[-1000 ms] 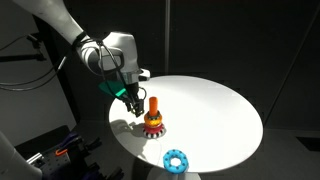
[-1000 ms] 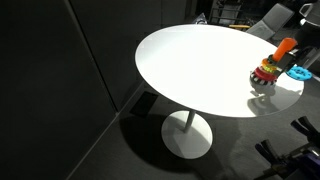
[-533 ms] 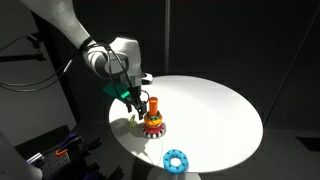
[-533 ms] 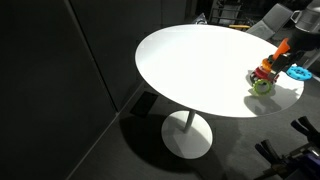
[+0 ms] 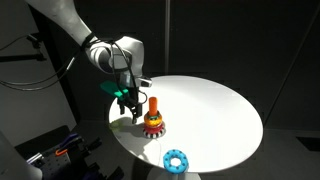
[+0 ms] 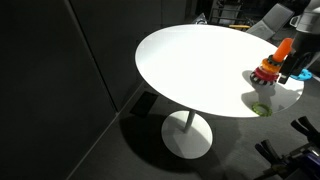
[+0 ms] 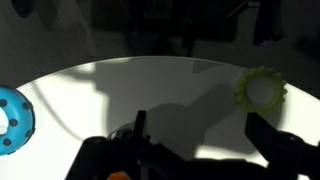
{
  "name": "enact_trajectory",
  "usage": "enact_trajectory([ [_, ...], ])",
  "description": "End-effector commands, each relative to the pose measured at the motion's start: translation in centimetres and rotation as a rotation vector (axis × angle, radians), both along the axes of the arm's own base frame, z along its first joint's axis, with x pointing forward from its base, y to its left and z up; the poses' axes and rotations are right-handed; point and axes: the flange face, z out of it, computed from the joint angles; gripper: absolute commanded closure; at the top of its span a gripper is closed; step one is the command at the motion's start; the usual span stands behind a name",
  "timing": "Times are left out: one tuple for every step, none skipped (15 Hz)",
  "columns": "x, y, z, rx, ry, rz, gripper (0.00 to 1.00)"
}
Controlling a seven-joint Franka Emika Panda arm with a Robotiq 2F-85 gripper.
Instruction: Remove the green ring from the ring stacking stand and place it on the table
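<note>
The green ring (image 7: 260, 90) lies flat on the white table (image 7: 150, 85), free of the gripper. It shows in both exterior views, near the table's edge (image 6: 261, 109) and just below the fingers (image 5: 131, 118). My gripper (image 7: 205, 135) hangs above it, open, with nothing between its dark fingers (image 7: 272, 137). In an exterior view the gripper (image 5: 129, 104) is beside the ring stacking stand (image 5: 153, 118), whose orange peg rises over red and yellow rings. That stand (image 6: 270, 70) shows again at the table's side.
A light-blue scalloped ring (image 5: 176, 160) lies near the table's rim (image 5: 220, 110), also seen in the wrist view (image 7: 12, 120). The round table (image 6: 190, 60) stands on a single pedestal. Dark walls and equipment surround it.
The gripper has opened and let go of the green ring, which now rests on the table beside the stand. The gripper has lowered slightly.
</note>
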Motion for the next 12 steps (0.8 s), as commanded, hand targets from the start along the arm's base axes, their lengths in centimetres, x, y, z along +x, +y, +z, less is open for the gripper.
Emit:
enact_trajectory([
  [0.0, -0.4, 1.9, -0.002, 0.044, -0.002, 0.0],
  [-0.1, -0.5, 2.2, -0.002, 0.051, -0.003, 0.0],
  [-0.2, -0.6, 2.5, -0.002, 0.055, -0.005, 0.0],
  [-0.3, -0.7, 2.9, -0.003, 0.057, -0.008, 0.0],
  [-0.4, -0.8, 3.2, -0.004, 0.057, -0.011, 0.0],
  [-0.5, -0.9, 3.6, -0.005, 0.056, -0.014, 0.0],
  [-0.6, -1.0, 3.9, -0.004, 0.055, -0.016, 0.0],
  [-0.7, -1.1, 4.2, -0.004, 0.052, -0.02, 0.0],
  [-0.7, -1.2, 4.4, -0.003, 0.05, -0.024, 0.0],
  [-0.8, -1.3, 4.7, -0.001, 0.05, -0.022, 0.0],
  [-0.5, -0.8, 3.4, 0.008, 0.05, -0.024, 0.0],
  [-0.5, -0.9, 3.6, 0.008, 0.049, -0.025, 0.0],
])
